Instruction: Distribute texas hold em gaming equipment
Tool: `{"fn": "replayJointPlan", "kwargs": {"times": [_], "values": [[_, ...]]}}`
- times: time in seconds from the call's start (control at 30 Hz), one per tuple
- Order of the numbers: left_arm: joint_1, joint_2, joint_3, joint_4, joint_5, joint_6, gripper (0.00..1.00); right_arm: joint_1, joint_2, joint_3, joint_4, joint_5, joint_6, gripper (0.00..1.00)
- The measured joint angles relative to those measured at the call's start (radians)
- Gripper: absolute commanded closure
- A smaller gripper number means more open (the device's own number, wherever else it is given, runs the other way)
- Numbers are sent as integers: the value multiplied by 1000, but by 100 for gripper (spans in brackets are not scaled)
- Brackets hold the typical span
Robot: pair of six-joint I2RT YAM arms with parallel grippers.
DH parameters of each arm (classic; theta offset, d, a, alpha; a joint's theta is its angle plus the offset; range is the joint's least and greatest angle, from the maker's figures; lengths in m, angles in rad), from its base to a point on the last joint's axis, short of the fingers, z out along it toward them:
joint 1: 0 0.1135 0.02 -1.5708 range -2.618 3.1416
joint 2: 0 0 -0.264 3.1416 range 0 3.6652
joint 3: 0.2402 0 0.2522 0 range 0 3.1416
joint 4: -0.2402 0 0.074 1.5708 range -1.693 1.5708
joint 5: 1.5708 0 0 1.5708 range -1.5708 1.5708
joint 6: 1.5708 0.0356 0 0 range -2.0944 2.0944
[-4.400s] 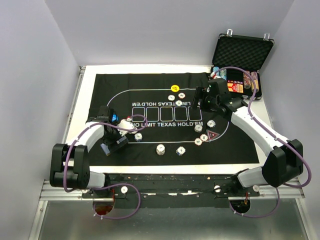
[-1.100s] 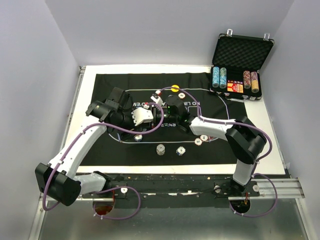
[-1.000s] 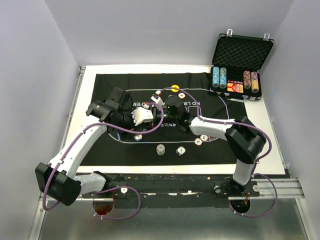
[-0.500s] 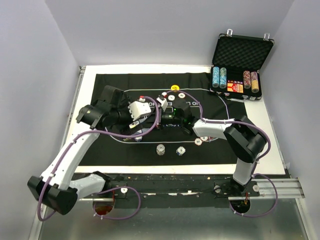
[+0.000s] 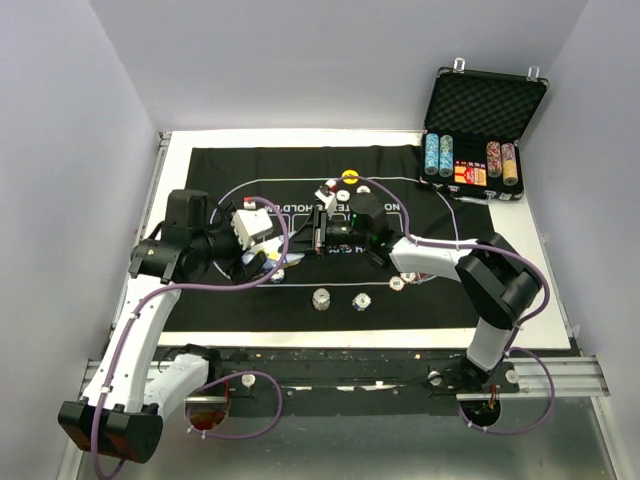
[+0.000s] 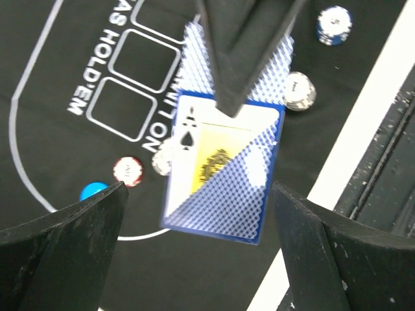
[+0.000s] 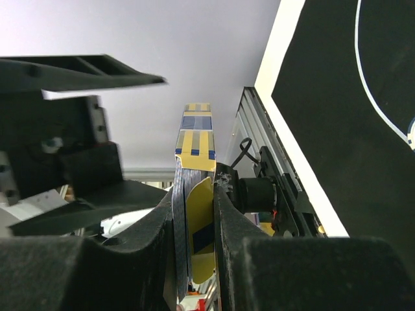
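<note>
My right gripper is shut on the blue-patterned deck box, which hangs upright above the black mat. In the right wrist view the box, with its yellow flap, is pinched between both fingers. My left gripper stands open just left of it, its fingers wide apart on either side of the box without touching it. Poker chip stacks lie on the mat. A yellow button disc sits at the far side, and a blue disc shows below the box.
The black felt mat covers most of the white table. An open black case with chip stacks stands at the back right. The two arms meet over the mat's centre-left. A metal rail runs along the near edge.
My left gripper has opened and drawn back to the left, away from the deck box. The right gripper has come in from the right and taken the box.
</note>
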Motion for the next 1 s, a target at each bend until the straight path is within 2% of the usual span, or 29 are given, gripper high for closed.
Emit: {"fn": "replayJointPlan", "kwargs": {"times": [0.13,0.37,0.6,1.0], "values": [[36,-15,-97,-21,88,55,1,0,-7,6,-8,-3,1,79],[55,-15,-114,-26,164,129,1,0,-13,20,-16,-6,10,79],[55,-10,-114,-40,180,203,13,0,-14,22,-16,-17,25,79],[57,-14,-135,-64,179,310,22,0,-14,31,-32,-45,37,79]]}}
